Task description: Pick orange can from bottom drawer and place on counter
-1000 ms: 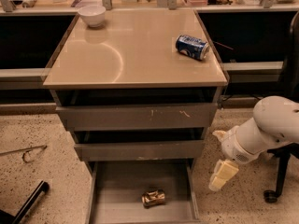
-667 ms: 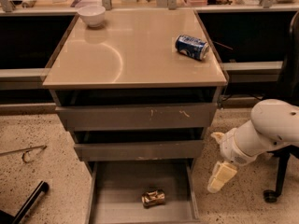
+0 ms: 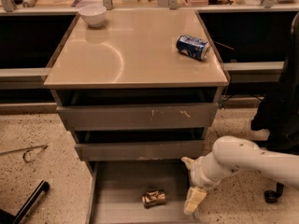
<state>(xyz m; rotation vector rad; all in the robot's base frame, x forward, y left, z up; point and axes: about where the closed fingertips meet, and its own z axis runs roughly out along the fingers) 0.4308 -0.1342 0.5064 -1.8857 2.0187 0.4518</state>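
Lying sideways on the bottom drawer's (image 3: 119, 186) floor, long axis across the drawer, the orange can (image 3: 154, 198) sits just left of the empty, spread gripper (image 3: 191, 181) at the drawer's right wall.

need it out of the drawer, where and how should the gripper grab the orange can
Probably grip the orange can across its crumpled middle, coming from above: it lies on its side on the bottom drawer floor. The gripper hangs close beside it.

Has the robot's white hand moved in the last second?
Yes. The gripper has swung left, from beside the bottom drawer to over its right wall, nearer the orange can.
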